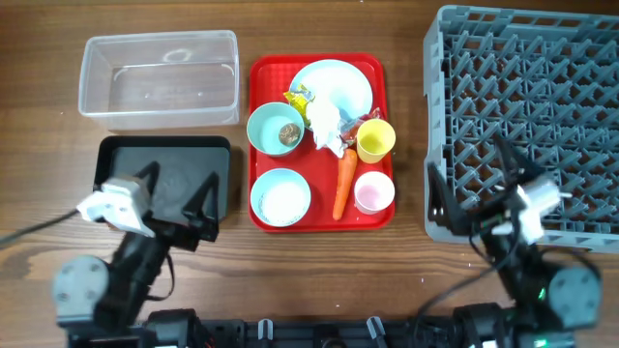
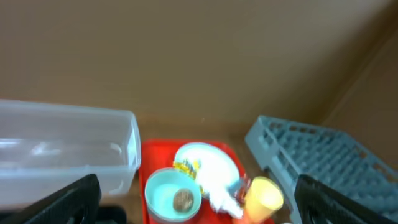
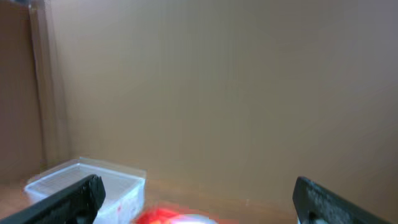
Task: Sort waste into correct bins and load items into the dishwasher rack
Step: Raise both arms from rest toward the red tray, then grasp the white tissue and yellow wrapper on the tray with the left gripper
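On a red serving tray (image 1: pixel 387 97) lie a light-blue plate (image 1: pixel 340 79), crumpled tissue (image 1: pixel 324 121), a yellow wrapper (image 1: pixel 300 99), a red wrapper (image 1: pixel 364 120), a carrot (image 1: pixel 343 184), a yellow cup (image 1: pixel 375 140) and a pink cup (image 1: pixel 373 191). One bowl (image 1: pixel 263 124) holds a brown lump (image 1: pixel 288 135); the other bowl (image 1: pixel 259 191) holds rice (image 1: pixel 282 201). My left gripper (image 1: pixel 179 198) is open and empty over the black tray (image 1: pixel 184 159). My right gripper (image 1: pixel 471 184) is open and empty over the grey rack's (image 1: pixel 542 87) front-left corner.
The clear tub (image 1: pixel 160 82) stands behind the black tray. The left wrist view shows the tub (image 2: pixel 68 149), the lump bowl (image 2: pixel 163 190), the yellow cup (image 2: pixel 264 196) and the rack (image 2: pixel 317 158). The right wrist view shows the tub (image 3: pixel 93 180) and a brown wall.
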You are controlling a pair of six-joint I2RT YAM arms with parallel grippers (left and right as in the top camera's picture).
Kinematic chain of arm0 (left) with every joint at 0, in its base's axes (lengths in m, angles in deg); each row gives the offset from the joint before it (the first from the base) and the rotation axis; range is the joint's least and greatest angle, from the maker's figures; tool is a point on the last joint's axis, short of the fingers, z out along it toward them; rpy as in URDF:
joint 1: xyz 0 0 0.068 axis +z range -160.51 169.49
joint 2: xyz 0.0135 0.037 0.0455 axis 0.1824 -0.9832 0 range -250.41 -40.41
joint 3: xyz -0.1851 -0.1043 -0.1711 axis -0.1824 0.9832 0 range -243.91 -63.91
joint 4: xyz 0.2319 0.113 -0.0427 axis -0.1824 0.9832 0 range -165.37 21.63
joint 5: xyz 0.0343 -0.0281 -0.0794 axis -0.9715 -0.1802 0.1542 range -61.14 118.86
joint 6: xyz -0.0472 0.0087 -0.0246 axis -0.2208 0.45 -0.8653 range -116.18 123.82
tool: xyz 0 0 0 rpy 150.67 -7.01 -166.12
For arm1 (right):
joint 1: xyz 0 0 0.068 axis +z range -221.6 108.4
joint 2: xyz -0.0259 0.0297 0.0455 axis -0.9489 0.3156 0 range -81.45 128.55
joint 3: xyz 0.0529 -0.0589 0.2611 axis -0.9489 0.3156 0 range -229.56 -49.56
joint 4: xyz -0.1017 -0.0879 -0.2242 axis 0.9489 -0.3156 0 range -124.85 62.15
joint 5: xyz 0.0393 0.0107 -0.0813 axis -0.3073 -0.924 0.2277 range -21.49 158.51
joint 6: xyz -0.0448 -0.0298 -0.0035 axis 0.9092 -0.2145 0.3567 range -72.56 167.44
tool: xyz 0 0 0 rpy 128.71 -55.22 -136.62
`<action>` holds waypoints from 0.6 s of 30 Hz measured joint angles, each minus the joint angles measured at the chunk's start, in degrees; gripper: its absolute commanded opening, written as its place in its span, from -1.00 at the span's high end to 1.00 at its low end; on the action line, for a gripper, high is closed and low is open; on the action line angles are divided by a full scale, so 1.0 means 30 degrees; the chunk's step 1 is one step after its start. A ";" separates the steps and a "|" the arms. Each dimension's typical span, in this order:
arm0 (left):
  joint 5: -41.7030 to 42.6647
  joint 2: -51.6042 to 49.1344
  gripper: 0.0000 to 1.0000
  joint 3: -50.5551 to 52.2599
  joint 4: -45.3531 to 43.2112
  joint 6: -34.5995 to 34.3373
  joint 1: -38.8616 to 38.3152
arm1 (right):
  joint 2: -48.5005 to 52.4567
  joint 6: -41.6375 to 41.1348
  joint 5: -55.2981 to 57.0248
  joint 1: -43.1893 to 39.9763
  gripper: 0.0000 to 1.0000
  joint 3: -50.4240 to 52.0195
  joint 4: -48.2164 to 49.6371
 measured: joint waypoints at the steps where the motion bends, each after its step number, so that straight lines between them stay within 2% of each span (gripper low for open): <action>1: 0.0044 -0.0889 -1.00 -0.1559 0.1129 -0.0007 -0.0007 | 0.1851 0.0189 -0.0328 0.0000 -1.00 -0.1931 -0.1479; 4: 0.0146 -0.3949 -0.99 -0.6543 0.4007 0.0000 -0.0211 | 0.5676 0.0794 -0.1202 0.0000 -0.99 -0.6339 -0.4685; 8: 0.0204 -0.7956 -0.99 -1.0644 0.6681 0.0007 -0.0984 | 1.0236 0.1100 -0.1719 0.0000 -0.99 -1.1555 -0.8597; 12: -0.0189 -1.4542 -1.00 -1.3617 0.7453 0.0423 -0.4007 | 1.4979 0.1428 -0.2055 -0.0073 -0.99 -1.5671 -1.1540; 14: -0.2004 -1.9584 -1.00 -1.5635 0.7475 0.0656 -0.6754 | 1.7522 0.1486 -0.3235 -0.1086 -1.00 -1.6473 -1.1788; 16: -0.3424 -2.1609 -1.00 -1.6866 0.7861 0.0729 -0.7723 | 1.8433 0.1501 -0.4940 -0.2193 -0.99 -1.6604 -1.1497; 18: -0.4182 -2.4108 -1.00 -1.8615 0.6674 0.0736 -0.8706 | 1.9496 0.1494 -0.5865 -0.3570 -0.99 -1.6852 -1.0987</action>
